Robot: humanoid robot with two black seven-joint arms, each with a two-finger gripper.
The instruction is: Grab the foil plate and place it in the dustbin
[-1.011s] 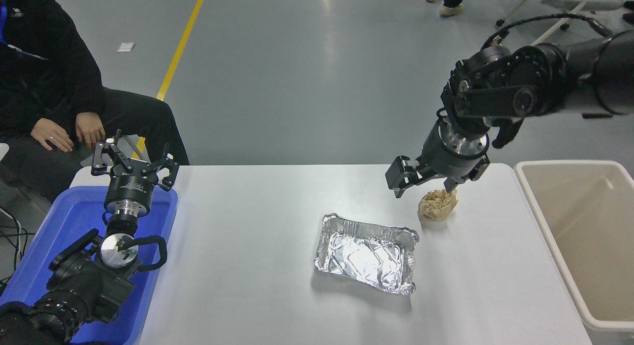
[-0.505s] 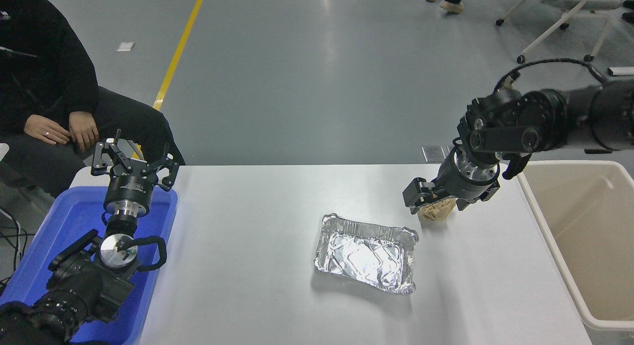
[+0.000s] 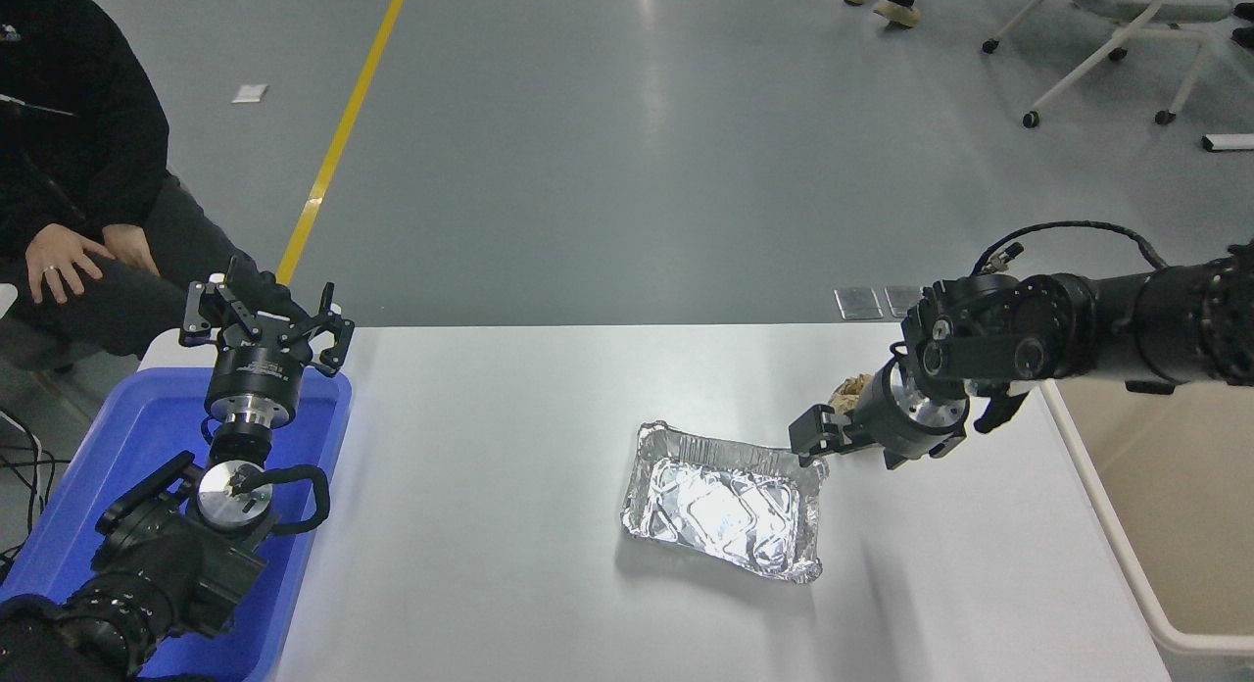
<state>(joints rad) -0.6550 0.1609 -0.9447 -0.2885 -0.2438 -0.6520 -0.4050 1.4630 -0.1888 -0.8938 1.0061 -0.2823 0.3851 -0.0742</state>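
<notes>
Reaching phase: the foil plate [image 3: 725, 501], mid-table toward the near edge, is approached at its far right corner by the right gripper [image 3: 833, 437]; its fingers are open. A rim pinch is needed next, then transfer to the dustbin [image 3: 1127, 555].

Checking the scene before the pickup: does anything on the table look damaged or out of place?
The foil plate is crinkled and lies askew to the table edges. A crumpled paper wad sits behind the right hand, partly hidden.

The right gripper [image 3: 833, 437] hides most of the paper wad [image 3: 850, 390] — dustbin [image 3: 1097, 486] cut off at right.
</notes>
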